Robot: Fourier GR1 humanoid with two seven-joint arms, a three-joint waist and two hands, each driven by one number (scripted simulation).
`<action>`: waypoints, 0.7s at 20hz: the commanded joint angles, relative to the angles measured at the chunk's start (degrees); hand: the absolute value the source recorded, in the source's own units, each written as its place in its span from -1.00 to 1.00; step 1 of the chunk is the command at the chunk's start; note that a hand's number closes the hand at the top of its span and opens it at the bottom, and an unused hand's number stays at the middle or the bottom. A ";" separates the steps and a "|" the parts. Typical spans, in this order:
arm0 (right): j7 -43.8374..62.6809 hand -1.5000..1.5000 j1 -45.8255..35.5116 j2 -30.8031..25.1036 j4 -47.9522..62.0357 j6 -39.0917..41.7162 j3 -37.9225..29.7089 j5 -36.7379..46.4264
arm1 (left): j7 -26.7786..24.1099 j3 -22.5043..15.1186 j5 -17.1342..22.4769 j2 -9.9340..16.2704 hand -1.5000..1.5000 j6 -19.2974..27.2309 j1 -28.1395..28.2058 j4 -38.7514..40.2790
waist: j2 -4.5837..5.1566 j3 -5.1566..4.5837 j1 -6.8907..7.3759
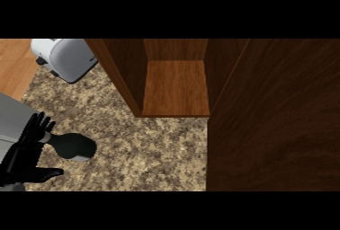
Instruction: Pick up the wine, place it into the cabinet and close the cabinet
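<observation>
Wine point(72, 146) is seen on the speckled counter point(146, 148), near the left side of the view. It is a dark bottle, seen from above, so it looks like a round black shape with a pale grey part at its lower edge. It is placed well apart from the cabinet point(174, 85).

The left hand point(28, 148) is shown at the left edge, just beside the bottle. Its black fingers point(41, 123) are held straight and pointed up, and its thumb point(46, 172) is stuck out to the side below the bottle. The hand is spread wide and nothing is held in it. Whether the bottle is touched by the fingers cannot be told. The grey forearm point(10, 119) is seen behind the hand.

The right hand is not seen anywhere in the view.

The cabinet is made of brown wood and is found at the top middle. Its inside is shown, with a lighter wooden floor and darker side walls. The cabinet door point(275, 117) is swung wide, and the whole right side of the view is filled by this big dark wooden panel.

A white and grey toaster point(63, 56) is set at the top left, on the counter, near the left wall of the cabinet. A strip of light wooden surface point(15, 63) is seen at the far left, beside the toaster.
</observation>
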 commanded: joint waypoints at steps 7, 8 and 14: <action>7.11 -1.00 -4.98 -1.62 -2.87 -3.31 -1.71 -1.93 | -10.98 -2.25 -5.62 0.46 -1.00 1.76 -8.50 19.19 | 0.07 -0.04 -0.17; 0.90 -1.00 -1.96 0.18 0.10 -0.77 0.43 1.55 | -13.07 -2.52 -5.91 1.13 -1.00 1.12 -8.01 20.22 | 0.04 -0.02 -0.09; -2.01 -1.00 -3.27 0.05 3.53 0.47 -0.11 2.31 | -17.63 -2.65 -6.78 0.72 -1.00 3.55 -11.17 27.81 | 0.09 -0.03 -0.13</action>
